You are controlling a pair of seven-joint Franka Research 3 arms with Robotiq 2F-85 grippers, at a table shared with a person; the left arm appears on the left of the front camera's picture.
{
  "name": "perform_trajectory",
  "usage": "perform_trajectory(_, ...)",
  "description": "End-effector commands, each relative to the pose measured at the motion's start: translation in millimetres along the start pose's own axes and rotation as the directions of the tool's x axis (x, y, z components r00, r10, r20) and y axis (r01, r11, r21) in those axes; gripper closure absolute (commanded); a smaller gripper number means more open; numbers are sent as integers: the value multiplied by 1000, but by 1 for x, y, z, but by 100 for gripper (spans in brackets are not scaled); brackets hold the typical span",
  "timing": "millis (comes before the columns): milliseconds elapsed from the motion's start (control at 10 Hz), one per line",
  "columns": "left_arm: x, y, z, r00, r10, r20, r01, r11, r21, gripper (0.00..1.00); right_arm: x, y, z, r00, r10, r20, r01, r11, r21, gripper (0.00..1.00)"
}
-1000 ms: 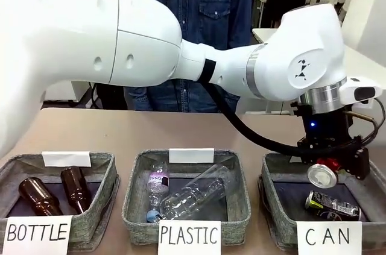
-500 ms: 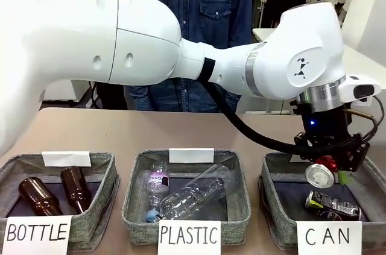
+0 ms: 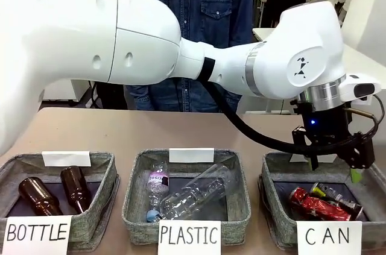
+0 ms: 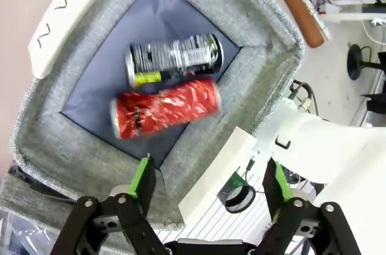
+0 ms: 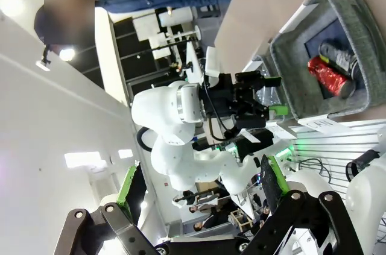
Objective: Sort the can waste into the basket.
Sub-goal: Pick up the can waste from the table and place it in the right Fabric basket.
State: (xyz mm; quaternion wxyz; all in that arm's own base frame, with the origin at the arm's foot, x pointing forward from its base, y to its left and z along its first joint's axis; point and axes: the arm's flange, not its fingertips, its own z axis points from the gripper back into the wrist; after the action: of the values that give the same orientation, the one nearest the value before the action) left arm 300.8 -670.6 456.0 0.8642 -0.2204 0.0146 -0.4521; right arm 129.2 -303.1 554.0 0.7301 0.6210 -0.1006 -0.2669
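across the table (image 3: 181, 125), three grey fabric baskets are lined up along the near edge. at the left, the basket signed "bottle" (image 3: 18, 167) is seen with two brown glass bottles (image 3: 54, 192) lying inside it. at the middle, the basket signed "plastic" (image 3: 136, 192) is seen with clear plastic bottles (image 3: 187, 195) in it. at the right, the basket signed "can" (image 3: 270, 192) is found, a white tag on its far rim and a white sign at its front.

both cans are lodged on the dark bottom of that right basket. the red can (image 3: 315, 204) is laid on its side, and the dark black-silver can (image 3: 335, 195) is laid just beside it, on its far side, the two touching or nearly so. from the left wrist view the red can (image 4: 164, 109) and the dark can (image 4: 172, 59) are seen side by side, roughly parallel, well inside the basket (image 4: 72, 146).

the left arm is stretched across the middle, so that the left gripper (image 3: 333, 160) is hung above the far rim of the can basket. its fingers are spread wide and nothing is held between them, as is confirmed from its own wrist, where the left gripper (image 4: 208, 176) is seen with green pads (image 4: 141, 176) well apart.

the right gripper (image 5: 199, 188) is likewise spread wide, with nothing held. a person in a denim shirt (image 3: 193, 2) is stood at the far side.
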Motion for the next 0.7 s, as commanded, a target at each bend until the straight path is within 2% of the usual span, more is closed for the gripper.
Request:
perform_trajectory(0, -2, -1, 8, 999, 25, 22, -26, 999, 29, 0, -7, 0, 3, 1000, -8, 9, 8, 1000, 5, 0)
perform_trajectory(200, -5, 1, 18, 998, 37, 48, -38, 999, 29, 0, -7, 0, 3, 1000, -8, 9, 8, 1000, 5, 0)
perform_trajectory(300, -12, 5, 30, 999, 45, 11, -45, 999, 15, 0, -7, 0, 3, 1000, -8, 9, 8, 1000, 5, 0)
perform_trajectory(500, -52, 24, 80, 987, 54, -148, -63, 996, -57, 0, -1, 3, -9, 1000, 27, 11, -26, 999, -39, 0)
perform_trajectory(600, -78, 36, 108, 983, 79, -163, -92, 993, -73, 0, -2, 9, -24, 999, 39, 5, -39, 998, -44, 0)
